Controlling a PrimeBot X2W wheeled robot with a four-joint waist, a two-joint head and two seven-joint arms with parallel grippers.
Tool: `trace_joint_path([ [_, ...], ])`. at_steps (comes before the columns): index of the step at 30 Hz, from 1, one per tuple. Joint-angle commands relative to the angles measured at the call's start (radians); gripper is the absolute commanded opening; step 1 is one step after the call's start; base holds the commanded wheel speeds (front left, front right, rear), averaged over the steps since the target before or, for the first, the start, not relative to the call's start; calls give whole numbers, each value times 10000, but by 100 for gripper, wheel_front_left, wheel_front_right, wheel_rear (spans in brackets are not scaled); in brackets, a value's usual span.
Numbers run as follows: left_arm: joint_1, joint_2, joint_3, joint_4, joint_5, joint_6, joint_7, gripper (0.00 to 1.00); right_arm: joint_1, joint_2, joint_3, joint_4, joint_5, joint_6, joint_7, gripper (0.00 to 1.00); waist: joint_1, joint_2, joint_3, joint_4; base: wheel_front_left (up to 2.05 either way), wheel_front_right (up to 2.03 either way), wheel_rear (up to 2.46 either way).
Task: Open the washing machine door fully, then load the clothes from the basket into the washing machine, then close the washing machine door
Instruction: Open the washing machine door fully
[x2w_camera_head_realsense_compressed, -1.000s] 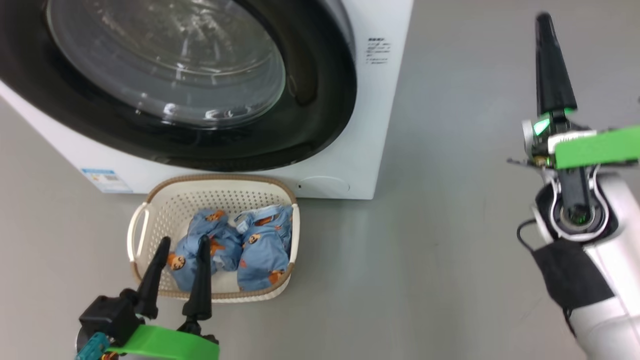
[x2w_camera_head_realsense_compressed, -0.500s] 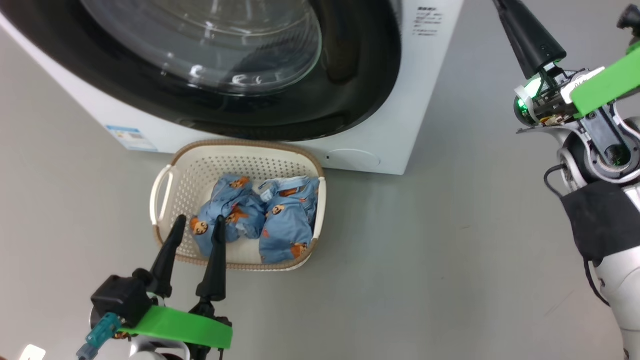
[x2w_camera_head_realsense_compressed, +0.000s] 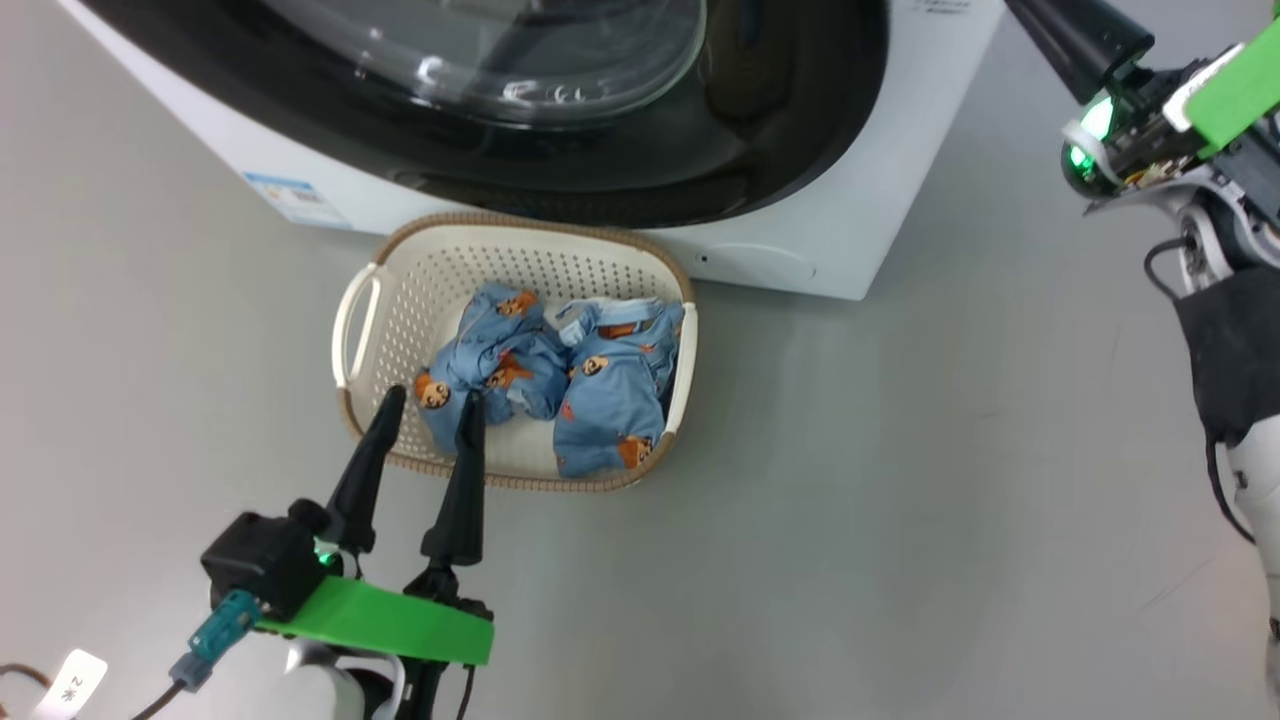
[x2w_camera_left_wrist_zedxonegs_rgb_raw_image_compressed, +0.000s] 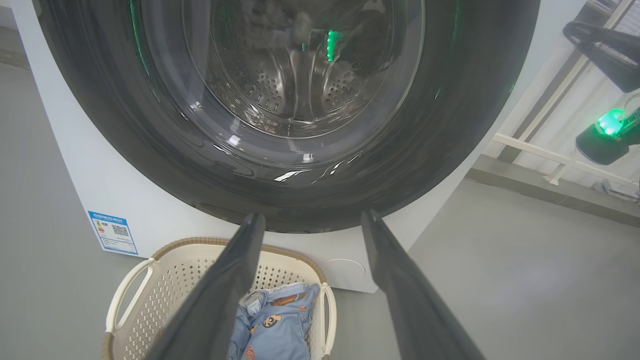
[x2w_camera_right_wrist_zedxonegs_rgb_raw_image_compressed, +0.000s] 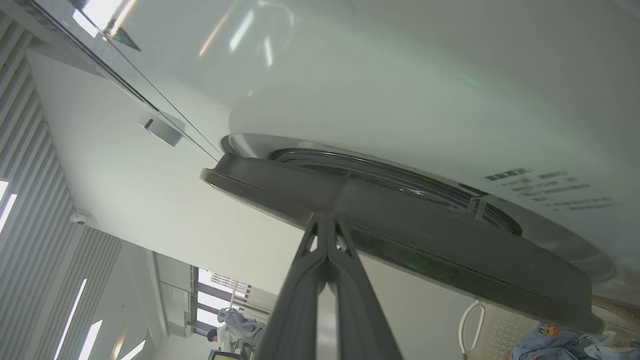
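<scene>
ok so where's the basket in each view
Head view: basket left of centre, on the floor below the washing machine door.
Left wrist view: bottom left, behind the left gripper.
Right wrist view: bottom right corner, partly cut off.
Shared landmark: the door's black rim, just above the basket in each.

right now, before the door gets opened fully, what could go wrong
1. The shut right pincer points at the edge of the washing machine door; it might slip off the glossy rim.
2. The open left pincer hangs over the near rim of the basket; reaching for the clothes, a finger could snag it.
</scene>
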Motion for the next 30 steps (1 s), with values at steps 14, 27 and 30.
trace_joint_path([
  [14, -881, 121, -112, -573, -415, -17, -65, 100, -1452, 211, -141, 529, -708, 16, 681, 0, 0, -1, 1142, 643, 0, 0, 0],
  [27, -1031, 120, -244, -667, -559, -17, -65, 100, -1733, 236, -61, 545, -1066, 16, 797, 0, 0, -1, 1385, 790, 0, 0, 0],
  [30, -1017, 120, -231, -638, -543, -17, -65, 100, -1538, 243, 69, 385, -1109, 16, 923, 0, 0, -1, 1291, 769, 0, 0, 0],
])
